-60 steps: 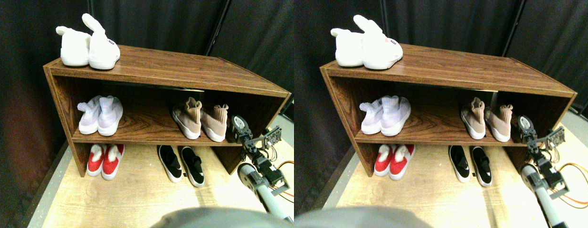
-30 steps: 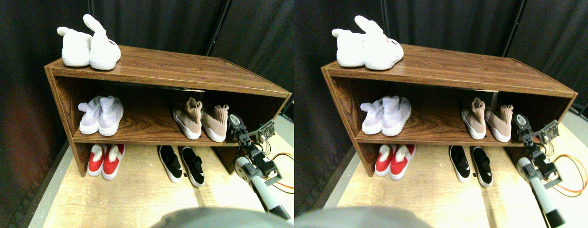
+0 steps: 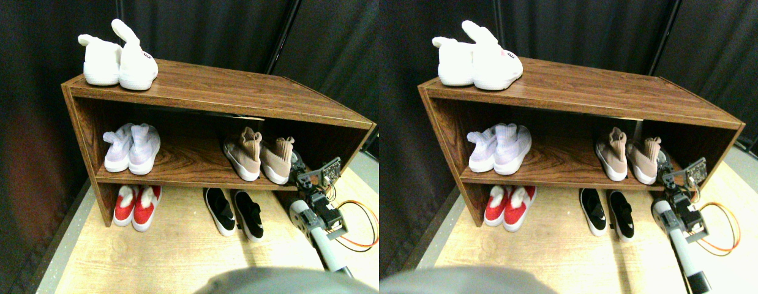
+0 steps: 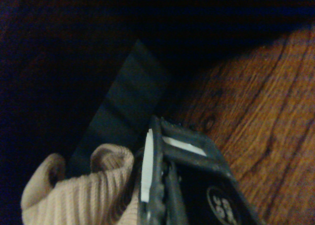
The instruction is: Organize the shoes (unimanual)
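Over the last second the right manipulator shifts slightly inward along the front edge of the middle shelf [image 3: 189,160], and its claw [image 3: 299,166] still sits just beside the outer tan sneaker [image 3: 277,159]. The whole view has also slid slightly, so the camera itself has moved; the shoes have not.

In the wrist view the dark frame of the claw [image 4: 170,185] lies right against the ribbed knit collar of the tan sneaker [image 4: 81,193], with the shelf's wood grain alongside. Whether the claw is spread or pressed together cannot be told from either view, and no grip on the shoe shows.

The tan pair stands on the middle shelf's right part, the two shoes slightly splayed. The black slip-ons [image 3: 235,211] rest on the floor [image 3: 171,251] below. The approach likely aims at nudging or taking hold of the outer tan shoe.
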Robot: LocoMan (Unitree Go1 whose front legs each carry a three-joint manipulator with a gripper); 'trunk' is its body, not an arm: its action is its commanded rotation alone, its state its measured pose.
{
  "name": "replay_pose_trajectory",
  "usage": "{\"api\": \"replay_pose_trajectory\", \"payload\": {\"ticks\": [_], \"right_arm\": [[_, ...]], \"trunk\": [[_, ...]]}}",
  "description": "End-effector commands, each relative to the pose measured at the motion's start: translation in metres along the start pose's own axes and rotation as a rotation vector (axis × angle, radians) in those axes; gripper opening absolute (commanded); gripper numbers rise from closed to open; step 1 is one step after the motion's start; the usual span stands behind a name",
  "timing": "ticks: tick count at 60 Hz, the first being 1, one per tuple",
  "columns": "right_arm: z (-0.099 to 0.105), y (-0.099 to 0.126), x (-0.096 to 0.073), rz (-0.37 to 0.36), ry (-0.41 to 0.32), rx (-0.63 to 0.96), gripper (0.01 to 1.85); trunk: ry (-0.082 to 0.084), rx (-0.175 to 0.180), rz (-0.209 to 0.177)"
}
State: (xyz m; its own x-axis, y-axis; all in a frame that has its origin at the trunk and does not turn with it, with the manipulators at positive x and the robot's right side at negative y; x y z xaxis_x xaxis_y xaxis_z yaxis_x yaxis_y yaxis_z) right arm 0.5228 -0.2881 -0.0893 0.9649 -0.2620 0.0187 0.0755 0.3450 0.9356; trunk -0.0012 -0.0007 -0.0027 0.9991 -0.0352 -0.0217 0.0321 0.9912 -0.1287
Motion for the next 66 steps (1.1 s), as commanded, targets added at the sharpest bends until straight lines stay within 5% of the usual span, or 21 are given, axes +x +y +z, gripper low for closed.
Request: {"api": "replay_pose_trajectory", "payload": {"ticks": [1, 33, 49, 66], "right_arm": [[-0.008, 0.002, 0.0, 0.011, 0.017, 0.01, 0.06], [-0.024, 0.003, 0.001, -0.022, 0.021, 0.008, 0.06], [-0.009, -0.007, 0.014, -0.023, 0.004, -0.013, 0.06], [0.008, -0.003, 0.007, 0.013, -0.043, -0.036, 0.06]], "trunk": [[0.012, -0.004, 0.011], [0.022, -0.019, 0.027], [0.026, -0.009, 0.019], [0.025, 0.009, -0.006]]}}
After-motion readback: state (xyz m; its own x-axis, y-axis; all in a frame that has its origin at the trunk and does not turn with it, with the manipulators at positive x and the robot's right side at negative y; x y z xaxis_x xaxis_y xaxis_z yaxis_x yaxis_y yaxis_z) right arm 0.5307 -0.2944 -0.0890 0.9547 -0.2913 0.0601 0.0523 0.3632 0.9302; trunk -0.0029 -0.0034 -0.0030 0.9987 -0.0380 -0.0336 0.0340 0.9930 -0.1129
